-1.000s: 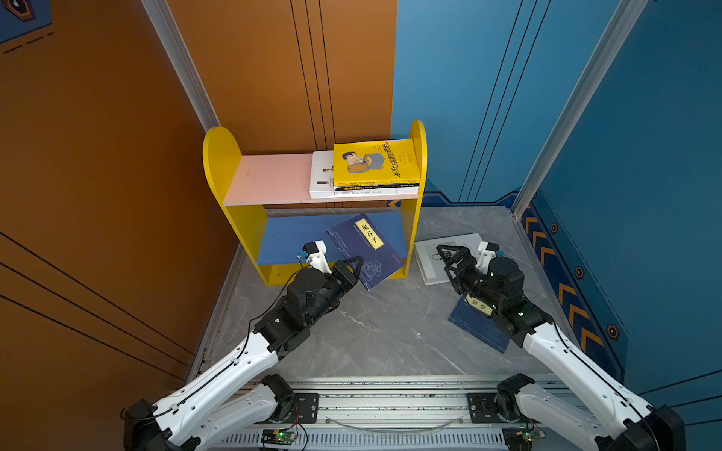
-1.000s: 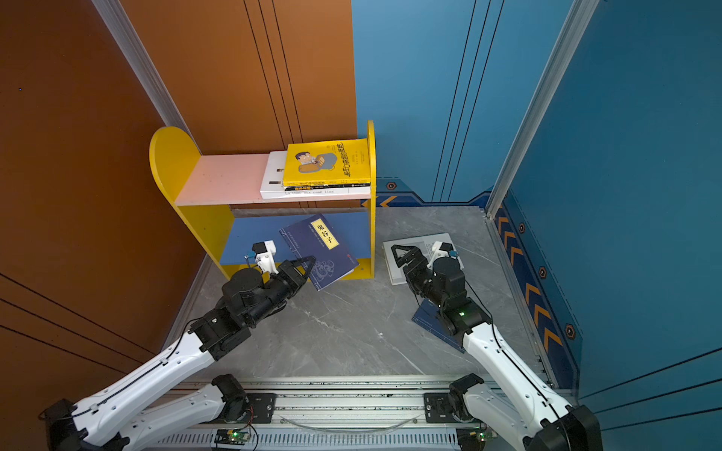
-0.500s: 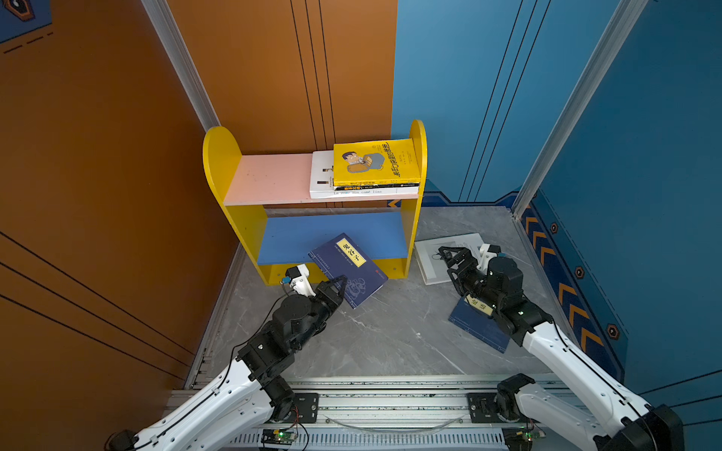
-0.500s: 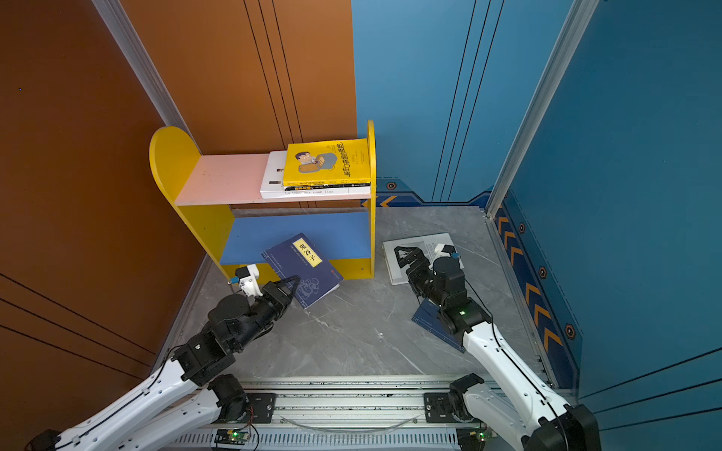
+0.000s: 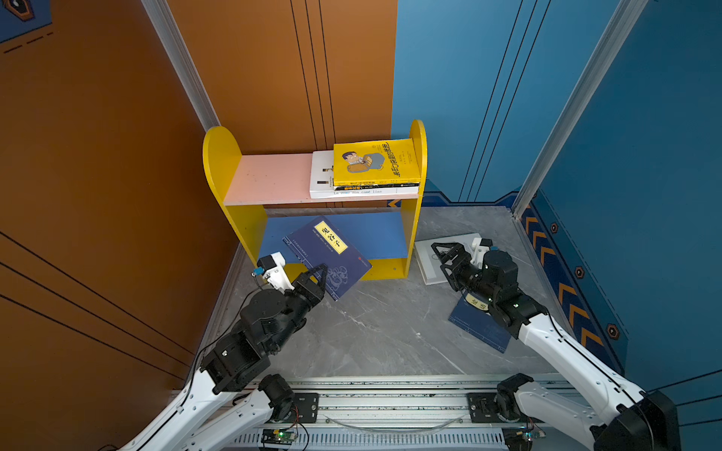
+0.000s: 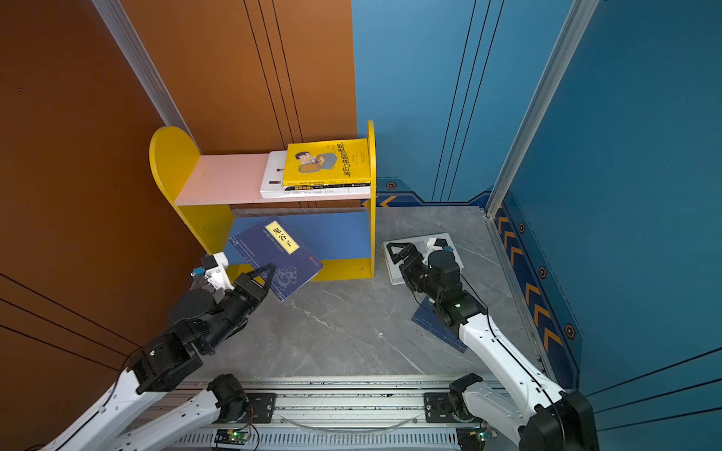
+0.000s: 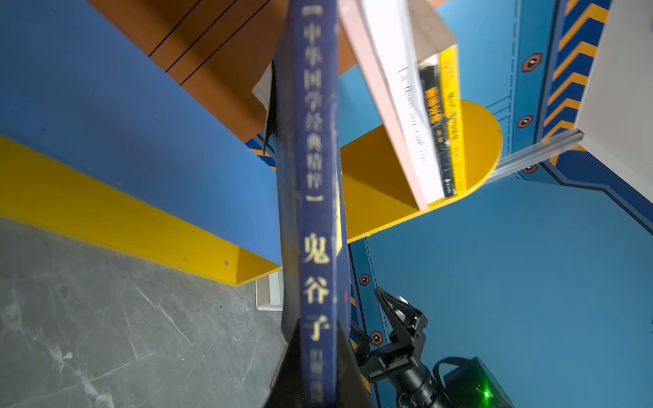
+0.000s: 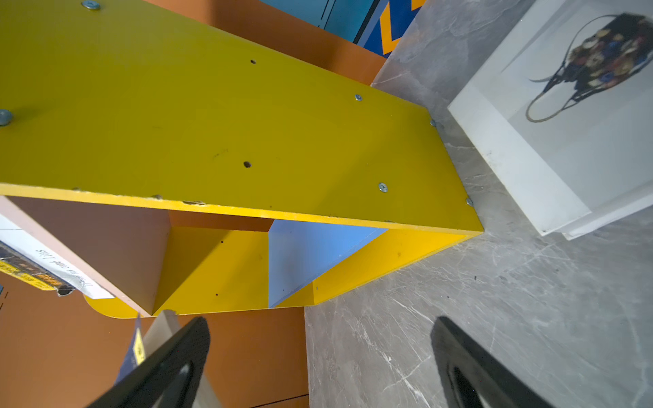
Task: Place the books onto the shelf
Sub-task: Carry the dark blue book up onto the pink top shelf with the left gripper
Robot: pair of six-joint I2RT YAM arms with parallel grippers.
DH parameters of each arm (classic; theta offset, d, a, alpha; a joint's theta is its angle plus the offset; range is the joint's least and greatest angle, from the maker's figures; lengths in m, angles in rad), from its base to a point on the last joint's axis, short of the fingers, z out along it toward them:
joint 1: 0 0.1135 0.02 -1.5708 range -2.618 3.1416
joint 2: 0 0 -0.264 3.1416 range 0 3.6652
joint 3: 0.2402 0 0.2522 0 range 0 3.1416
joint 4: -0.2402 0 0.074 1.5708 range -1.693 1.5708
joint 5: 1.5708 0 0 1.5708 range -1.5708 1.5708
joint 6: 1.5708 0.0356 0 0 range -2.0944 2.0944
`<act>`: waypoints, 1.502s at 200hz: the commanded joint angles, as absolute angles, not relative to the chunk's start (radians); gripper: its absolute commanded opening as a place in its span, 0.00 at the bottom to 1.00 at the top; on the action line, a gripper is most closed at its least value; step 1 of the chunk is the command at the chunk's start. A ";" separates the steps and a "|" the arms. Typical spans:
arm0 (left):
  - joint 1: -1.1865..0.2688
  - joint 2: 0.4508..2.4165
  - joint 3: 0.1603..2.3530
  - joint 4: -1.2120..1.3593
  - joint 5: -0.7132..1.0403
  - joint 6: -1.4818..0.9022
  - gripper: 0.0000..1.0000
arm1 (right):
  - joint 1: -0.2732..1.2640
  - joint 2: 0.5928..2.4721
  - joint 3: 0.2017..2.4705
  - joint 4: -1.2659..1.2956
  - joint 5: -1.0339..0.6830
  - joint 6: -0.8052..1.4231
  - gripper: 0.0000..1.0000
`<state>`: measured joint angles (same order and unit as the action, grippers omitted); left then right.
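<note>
Grey floor (image 5: 375, 332) lay before the shelf (image 5: 218, 156). The left gripper (image 5: 321, 269) was clamped on the near corner of the navy book (image 5: 328, 250), whose long axis ran diagonally away over the blue lower board (image 5: 385, 234). The right gripper (image 5: 439, 259) hung open, empty, over the white book (image 5: 424, 254).

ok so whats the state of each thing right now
left gripper: shut on held navy book
held navy book: tilted, gripped at spine
right gripper: open, empty
white book: flat on floor
second navy book: flat on floor
three-book stack: flat on pink board
shelf: upright
</note>
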<state>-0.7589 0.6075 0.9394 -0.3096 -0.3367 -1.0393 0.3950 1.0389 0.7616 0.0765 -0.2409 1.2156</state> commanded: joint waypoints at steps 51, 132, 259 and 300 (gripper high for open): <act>-0.773 0.664 1.203 0.000 -0.235 -0.685 0.00 | 0.403 1.102 0.883 0.081 -0.282 1.140 1.00; -0.665 0.935 1.412 0.309 -0.494 -0.447 0.00 | 0.417 1.147 0.904 0.095 -0.296 1.144 1.00; -0.118 1.104 1.325 0.250 -0.383 -1.252 0.00 | 0.408 1.103 0.906 0.015 -0.235 1.107 1.00; -0.109 1.113 1.301 0.158 -0.391 -1.337 0.00 | 0.402 1.109 0.915 0.008 -0.233 1.106 1.00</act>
